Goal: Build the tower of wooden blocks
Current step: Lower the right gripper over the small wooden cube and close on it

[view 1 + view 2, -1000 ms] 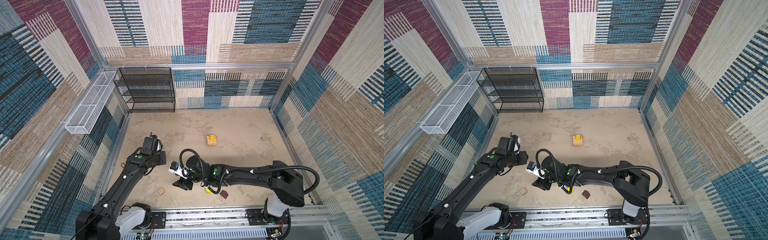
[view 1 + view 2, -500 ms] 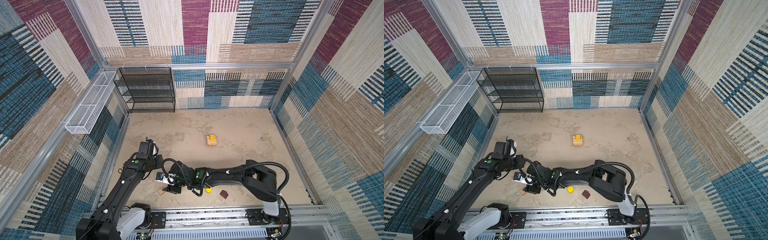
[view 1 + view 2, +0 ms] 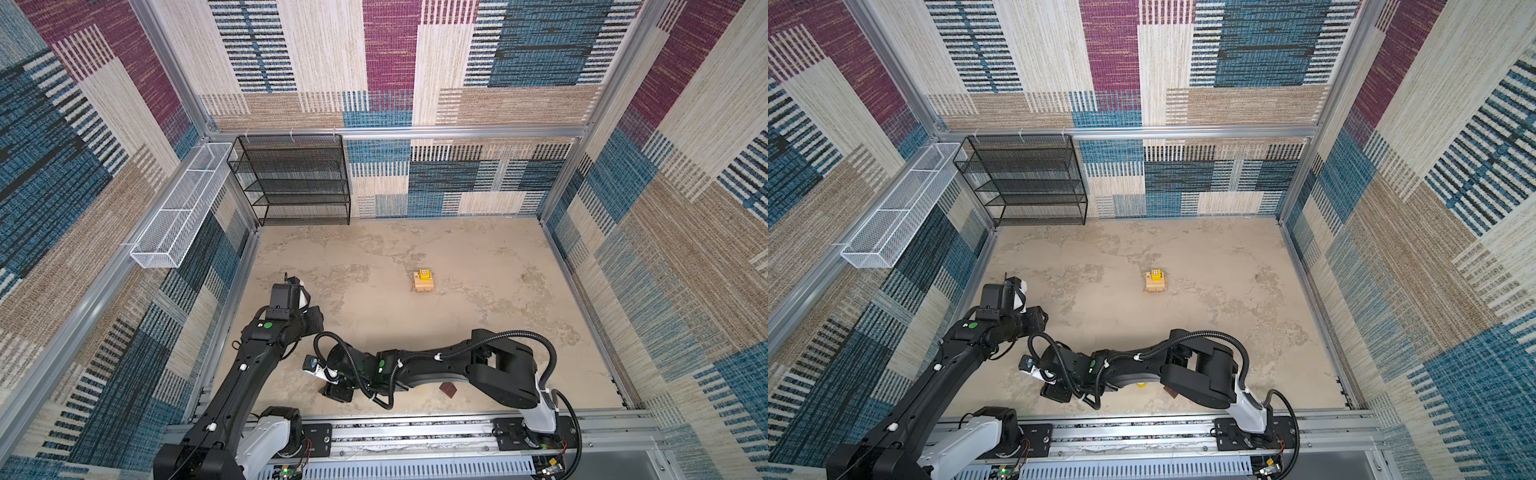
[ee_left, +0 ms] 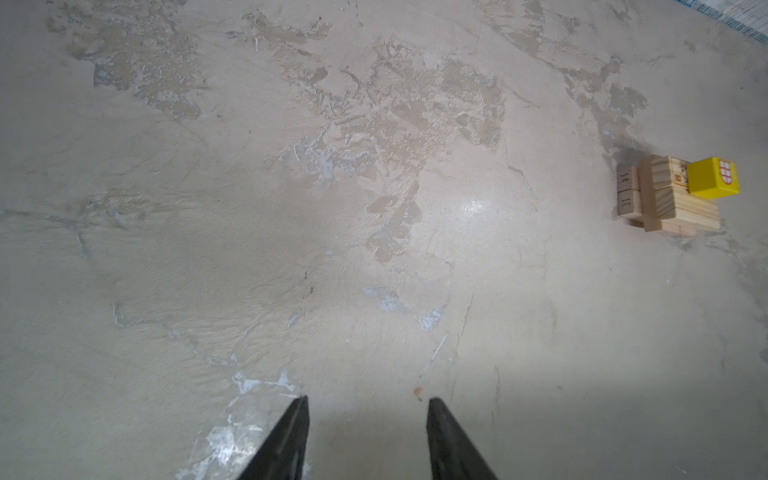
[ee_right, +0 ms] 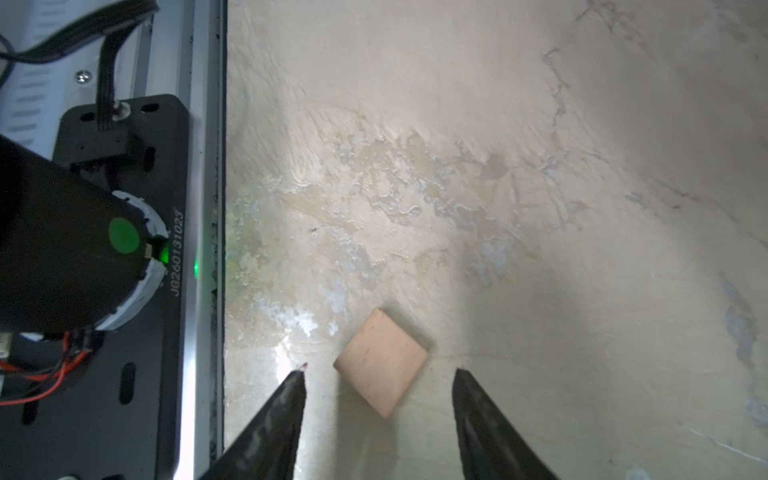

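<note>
The wood block tower stands mid-floor: crossed pale planks with a yellow dotted cube on top. Near the front edge a tan cube lies on the floor, turned corner-on between the fingers of my right gripper, which is open and does not touch it. In a top view this cube is mostly hidden by the right gripper. A dark brown block and a yellow cylinder lie by the right arm. My left gripper hangs open over bare floor, far from the tower.
A black wire shelf stands in the back left corner and a white wire basket hangs on the left wall. The aluminium rail with both arm bases runs along the front edge, close to the tan cube.
My right arm has swung left along the front edge, bringing its open fingers to either side of the tan cube. The left arm has drawn back a little to the left.
</note>
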